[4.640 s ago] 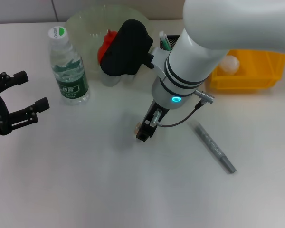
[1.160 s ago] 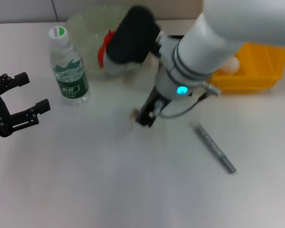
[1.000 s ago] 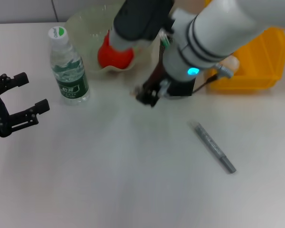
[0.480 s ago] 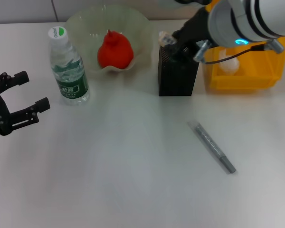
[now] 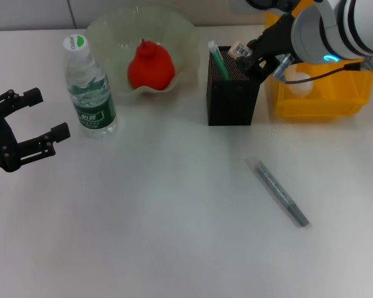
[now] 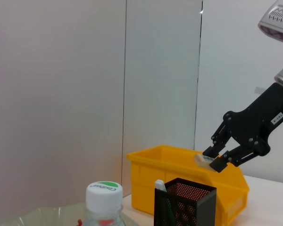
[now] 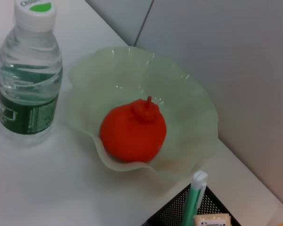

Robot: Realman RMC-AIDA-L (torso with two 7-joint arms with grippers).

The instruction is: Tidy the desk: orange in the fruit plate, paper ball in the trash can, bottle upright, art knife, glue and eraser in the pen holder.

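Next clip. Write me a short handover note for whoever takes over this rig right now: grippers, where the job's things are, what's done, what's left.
Right gripper: shut on the eraser, held just above the pen holder; not released yet.
Left gripper: open, empty, idle at the robot's left of the table.
Done: orange is in the fruit plate; bottle stands upright beside it; paper ball lies in the yellow bin; a green-and-white stick, likely the glue, is in the holder.
Left: drop the eraser in, then pick up the grey art knife lying on the table in front of the holder.
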